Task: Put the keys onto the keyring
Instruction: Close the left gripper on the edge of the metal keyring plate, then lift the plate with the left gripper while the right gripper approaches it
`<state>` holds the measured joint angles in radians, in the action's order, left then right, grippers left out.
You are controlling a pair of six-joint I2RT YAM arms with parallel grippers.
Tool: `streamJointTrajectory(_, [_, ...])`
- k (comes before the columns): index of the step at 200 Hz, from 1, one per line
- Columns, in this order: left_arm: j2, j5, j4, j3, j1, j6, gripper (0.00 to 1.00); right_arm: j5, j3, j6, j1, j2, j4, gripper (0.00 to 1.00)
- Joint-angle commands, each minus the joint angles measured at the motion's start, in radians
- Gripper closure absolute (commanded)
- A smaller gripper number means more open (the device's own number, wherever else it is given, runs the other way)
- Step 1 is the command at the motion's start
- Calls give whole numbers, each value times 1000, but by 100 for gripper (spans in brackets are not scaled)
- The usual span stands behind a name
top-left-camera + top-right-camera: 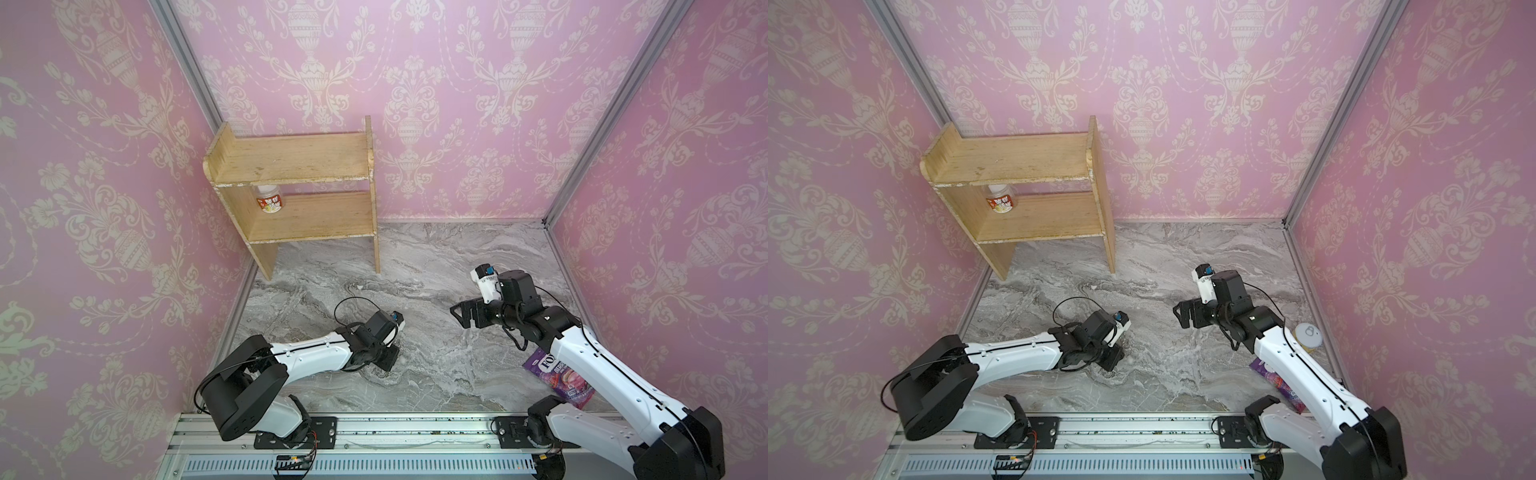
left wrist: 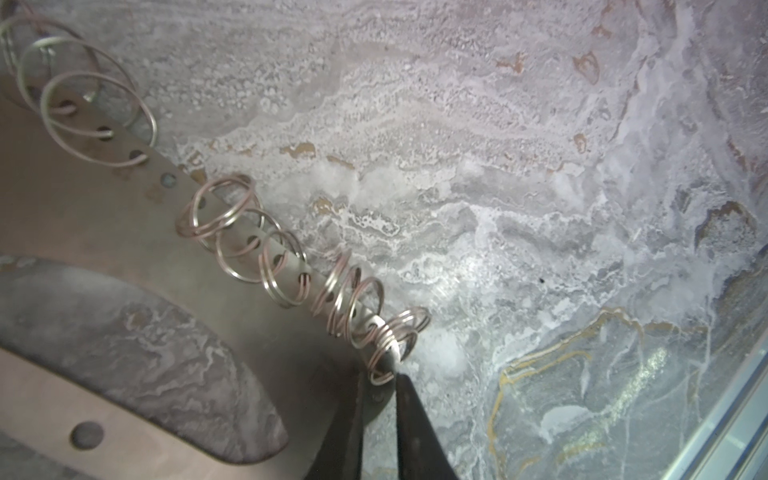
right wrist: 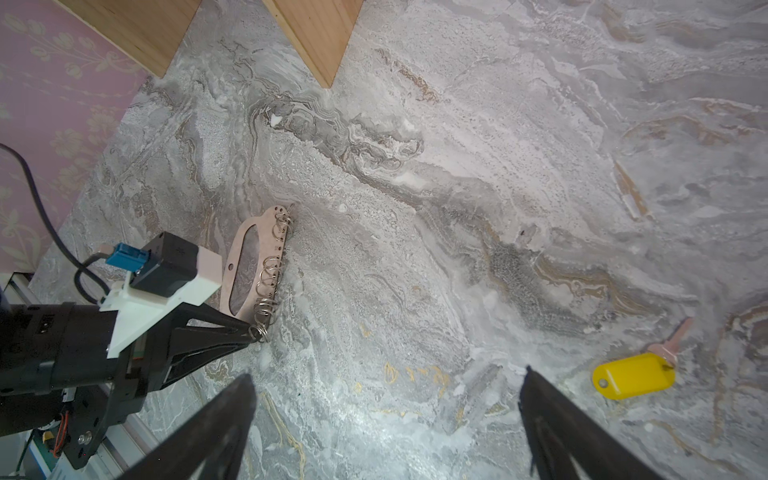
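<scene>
On marble table [image 3: 457, 166] keyring [image 3: 266, 220] lies flat, wire rings along one edge. At one end left gripper [image 3: 254, 332] sits low, tips slightly apart at the plate corner by the last ring. Over open marble right gripper [image 3: 387, 373] hovers, jaws spread wide; keys [image 3: 633, 376], yellow tag, lie just beside one finger, well apart from keyring.

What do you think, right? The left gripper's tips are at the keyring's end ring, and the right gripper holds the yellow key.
No: the right gripper holds nothing. The right wrist view shows its jaws open, the yellow key lying on the table beside them.
</scene>
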<state>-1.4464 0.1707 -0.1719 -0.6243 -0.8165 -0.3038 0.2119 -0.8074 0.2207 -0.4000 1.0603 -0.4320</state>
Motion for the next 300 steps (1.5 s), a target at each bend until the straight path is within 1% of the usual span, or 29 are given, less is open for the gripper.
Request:
streamJointTrajectory(1, [-9,-9,18,7,-11,23,83,-14,0,-16,-1,-25,-13,0])
streamJointTrajectory(63, [18,-35,14,2,-21,44,82,-5,-9,-18,-1,-23,-15,0])
streamJointTrajectory(90, [8,-36,14,-4,-22,53,82,1,-11,-17,0,-17,-13,0])
streamJointTrajectory(124, [-3,-46,18,-9,-24,57,77,7,-16,-20,0,-13,-12,0])
streamJointTrajectory(142, [-5,-53,24,-12,-25,62,72,10,-18,-21,0,-11,-13,0])
streamJointTrajectory(175, [-10,-57,26,-19,-29,72,72,13,-23,-25,0,-9,-18,0])
streamJointTrajectory(209, [-24,-76,31,-21,-35,76,76,15,-23,-25,0,-13,-19,0])
streamJointTrajectory(250, [-49,-89,27,-35,-47,83,77,16,-20,-24,-1,-16,-20,0])
streamJointTrajectory(257, [-49,-91,27,-35,-48,83,79,16,-20,-24,-1,-17,-22,0])
streamJointTrajectory(277, [-40,-97,19,-34,-50,81,90,18,-18,-24,0,-19,-23,0])
streamJointTrajectory(300, [-10,-109,12,-23,-52,75,96,25,-13,-20,0,-21,-20,0])
